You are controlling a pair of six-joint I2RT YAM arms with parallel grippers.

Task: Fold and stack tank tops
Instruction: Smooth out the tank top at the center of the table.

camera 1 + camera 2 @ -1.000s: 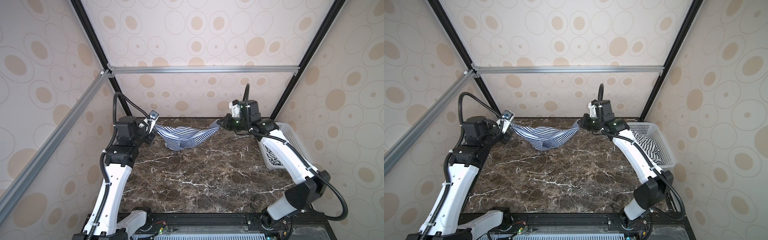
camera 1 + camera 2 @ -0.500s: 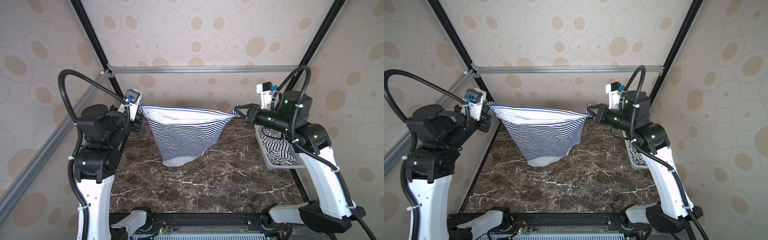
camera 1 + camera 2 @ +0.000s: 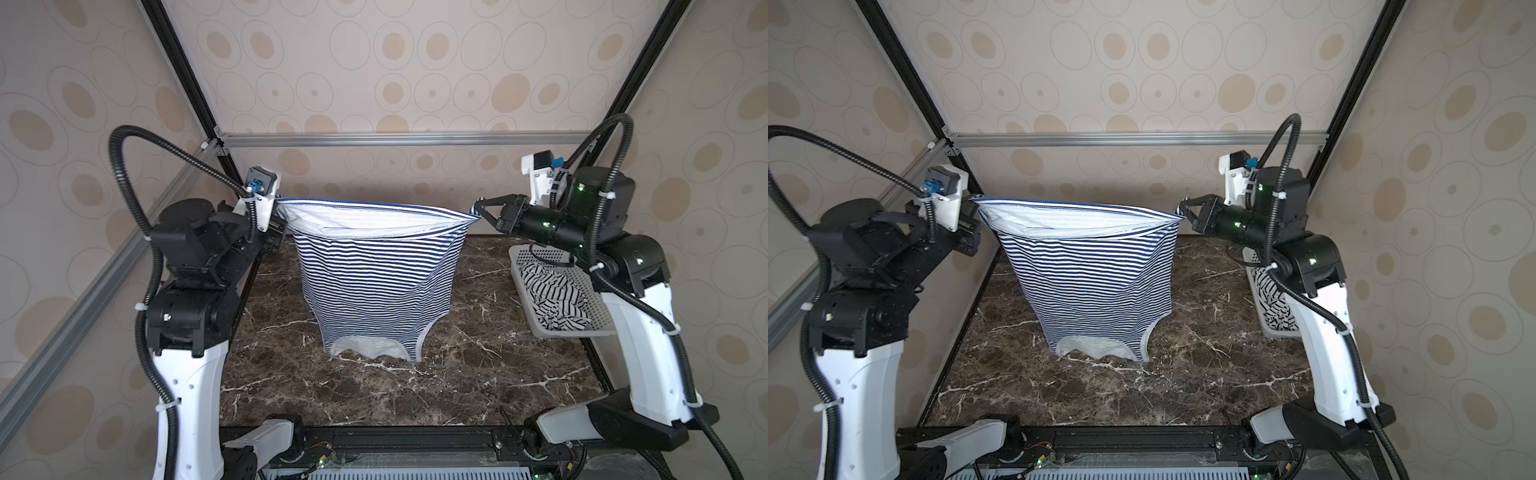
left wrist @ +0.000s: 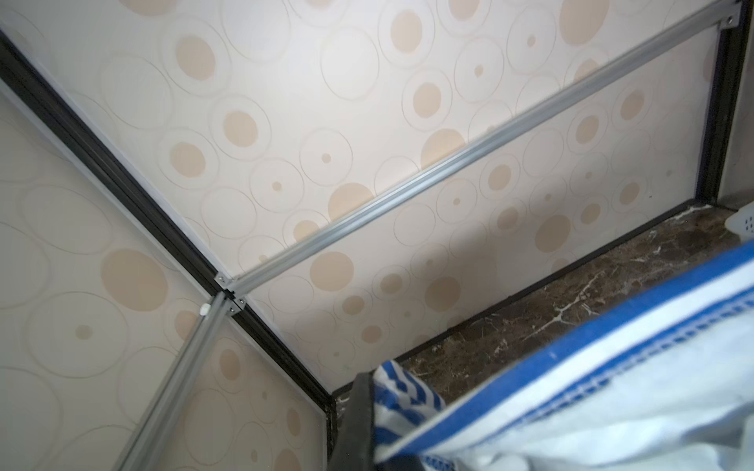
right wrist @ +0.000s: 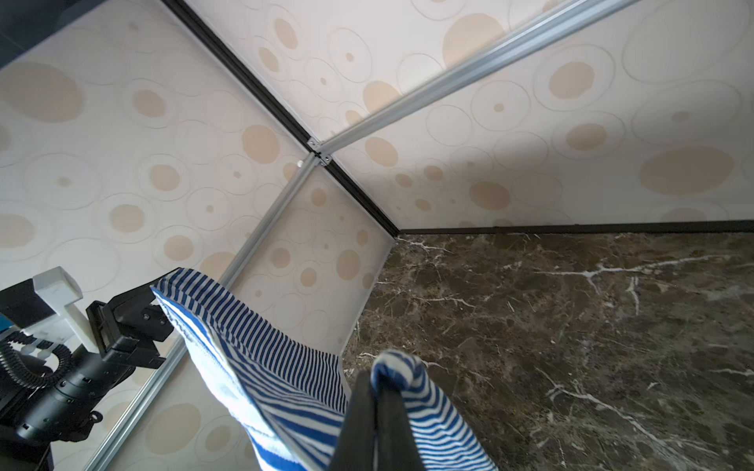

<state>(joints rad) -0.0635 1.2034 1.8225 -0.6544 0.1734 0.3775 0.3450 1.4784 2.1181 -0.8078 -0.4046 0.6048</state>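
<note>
Hands: left hand clamped on one hem corner of navy top, right hand clamped on other corner. Navy top stretched between them, hanging upside down, neck end down at table. Black-striped top crumpled in basket at table's right edge.

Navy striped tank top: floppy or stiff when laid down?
Likely floppy: the navy striped tank top sags between left gripper and right gripper, wrinkling. Probably light: two corner pinches carry it. Its hanging end may bunch on the table.
</note>
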